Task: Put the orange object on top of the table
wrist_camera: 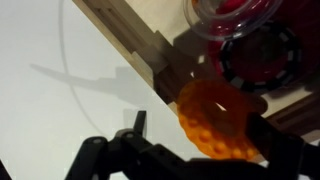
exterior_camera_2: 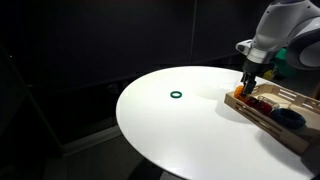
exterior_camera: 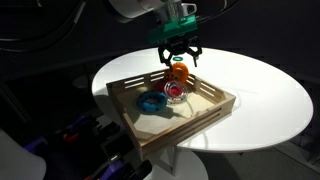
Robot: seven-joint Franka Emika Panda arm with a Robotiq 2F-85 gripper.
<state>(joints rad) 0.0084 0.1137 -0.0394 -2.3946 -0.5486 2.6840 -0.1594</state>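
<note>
Wrist view shows the risk best: the small bright orange doughnut-shaped toy ring (wrist_camera: 215,118) leans in the corner of the pale wooden square tray (wrist_camera: 130,35), with the large round white table (wrist_camera: 40,90) open beyond it. From where I stand, the worry is the hold. If the ring gets pinched by one side of its knobbly body, I'd guess a quick sideways swing could twist it loose. It would then drop back into the tray or bounce off the wall. Travelling too low could clip that wall and nudge the tray. Let go from too high, a round toy like this might roll across the smooth top toward the edge.

The claw (exterior_camera: 178,52) is open wide, not yet closed on the ring. Its fingers stand apart and do not hold the ring. The ring rests against the tray's corner. Near it in the tray lie a red-pink ring (exterior_camera: 176,93) and a blue ring (exterior_camera: 152,102). A small green ring (exterior_camera_2: 177,95) sits well apart on the bare table.
</note>
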